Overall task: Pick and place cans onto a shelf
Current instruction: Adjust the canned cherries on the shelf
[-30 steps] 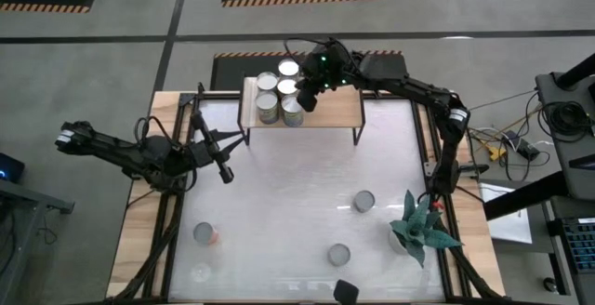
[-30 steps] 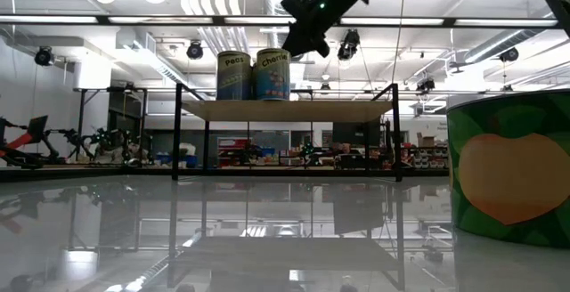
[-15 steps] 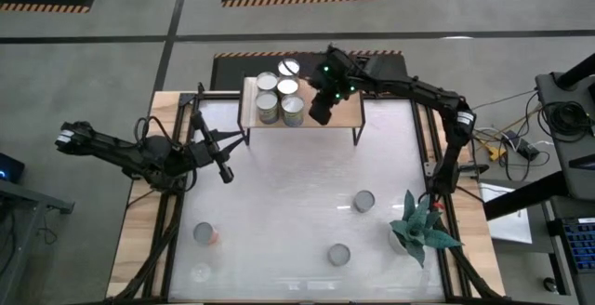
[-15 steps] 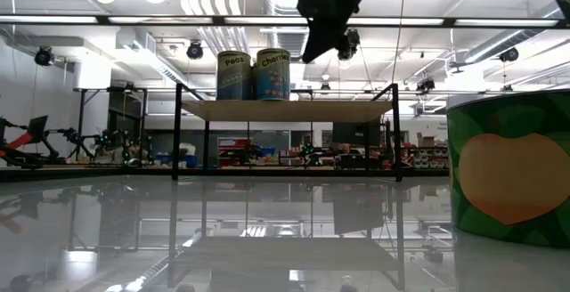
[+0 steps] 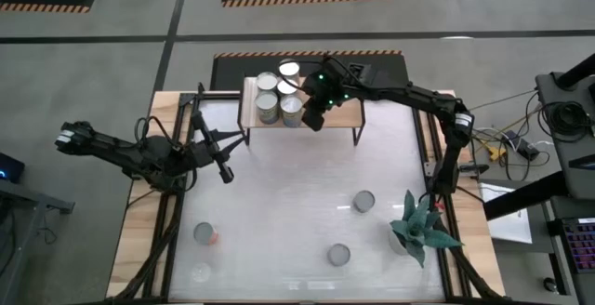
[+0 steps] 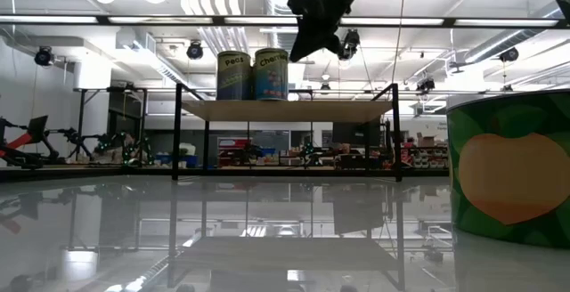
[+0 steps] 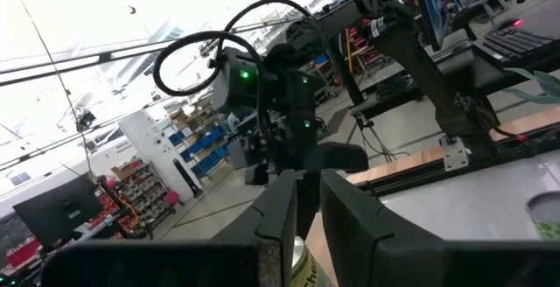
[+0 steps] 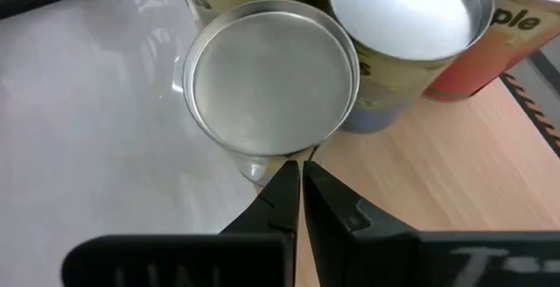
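Several cans with silver tops stand at the left end of the light-wood shelf (image 5: 339,110) at the table's far edge. My right gripper (image 5: 310,122) is shut above the shelf. Its tips (image 8: 300,175) are at the right side of the near right can (image 8: 271,81), level with that can's top in the low view (image 6: 297,53). My left gripper (image 5: 223,170) waits at the table's left, clear of everything, its fingers (image 7: 306,199) a narrow gap apart. Three more cans stand on the white table: (image 5: 363,201), (image 5: 338,255) and, with an orange-red side, (image 5: 204,234). My right gripper's shut fingertips (image 8: 289,178) stand at the upper rim (image 8: 262,156) of the near right can, on its side toward the table's right, slanting down from the right. I cannot tell whether they touch it. The can stands upright on the shelf.
A plant in a green pot (image 5: 420,226) stands at the table's right near side. The shelf's right half is bare wood. Black frame rails run along the table's left and right edges.
My right gripper has swung from above the cans toward the table's right, then come back toward the left and nearer, ending beside the near right can.
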Controlling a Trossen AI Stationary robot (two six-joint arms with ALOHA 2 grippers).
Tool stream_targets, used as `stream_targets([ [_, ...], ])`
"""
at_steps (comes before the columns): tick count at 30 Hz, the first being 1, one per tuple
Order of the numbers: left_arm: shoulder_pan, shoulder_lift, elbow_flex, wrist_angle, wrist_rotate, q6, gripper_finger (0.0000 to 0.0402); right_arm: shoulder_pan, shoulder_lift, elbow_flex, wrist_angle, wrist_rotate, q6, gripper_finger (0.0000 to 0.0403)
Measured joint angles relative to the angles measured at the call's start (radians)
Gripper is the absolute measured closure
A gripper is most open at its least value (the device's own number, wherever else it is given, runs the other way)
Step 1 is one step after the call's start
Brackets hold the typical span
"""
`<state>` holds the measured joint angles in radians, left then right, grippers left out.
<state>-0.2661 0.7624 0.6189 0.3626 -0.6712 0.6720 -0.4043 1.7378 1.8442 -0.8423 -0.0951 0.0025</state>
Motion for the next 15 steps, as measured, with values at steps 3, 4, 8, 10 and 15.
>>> stream_targets([
  [3, 0.0, 0.0, 0.0, 0.0, 0.0, 0.0, 0.0365, -0.001, -0.004, 0.005, -0.044, 0.002, -0.001, 0.0394],
  [4, 0.0, 0.0, 0.0, 0.0, 0.0, 0.0, 0.0365, -0.001, -0.006, 0.009, -0.06, 0.012, -0.001, 0.0394],
  [8, 0.0, 0.0, 0.0, -0.005, 0.0, 0.0, 0.0365, -0.001, -0.013, 0.005, -0.06, 0.019, 0.004, 0.0394],
  [10, 0.0, 0.0, 0.0, -0.004, 0.0, 0.0, 0.0365, -0.001, -0.003, -0.005, -0.046, 0.017, 0.0, 0.0394],
  [15, 0.0, 0.0, 0.0, -0.004, 0.0, 0.0, 0.0365, 0.005, 0.037, -0.019, 0.026, 0.017, -0.002, 0.0394],
])
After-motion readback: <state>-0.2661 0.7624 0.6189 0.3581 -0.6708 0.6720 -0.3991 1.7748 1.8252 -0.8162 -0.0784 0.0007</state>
